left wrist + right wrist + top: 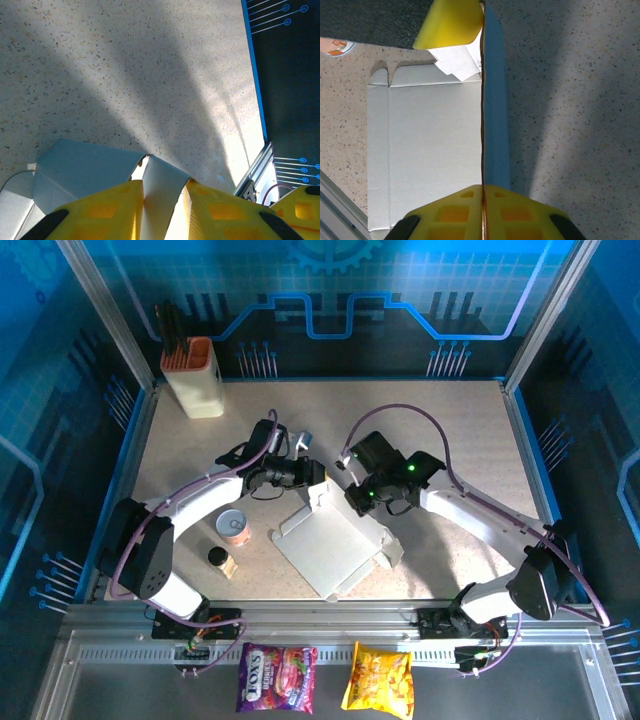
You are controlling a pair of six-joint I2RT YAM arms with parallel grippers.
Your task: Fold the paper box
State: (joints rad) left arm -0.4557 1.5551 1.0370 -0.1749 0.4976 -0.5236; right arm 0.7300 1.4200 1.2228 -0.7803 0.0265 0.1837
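White paper box (335, 545), flap pinched in right jaw only

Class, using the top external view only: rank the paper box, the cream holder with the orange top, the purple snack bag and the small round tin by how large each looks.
1. paper box, clearly largest.
2. purple snack bag and cream holder: look alike in size, so no ranking between them.
3. round tin, smallest.

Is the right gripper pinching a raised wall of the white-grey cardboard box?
Yes: right gripper fingers close on the upright box panel edge.
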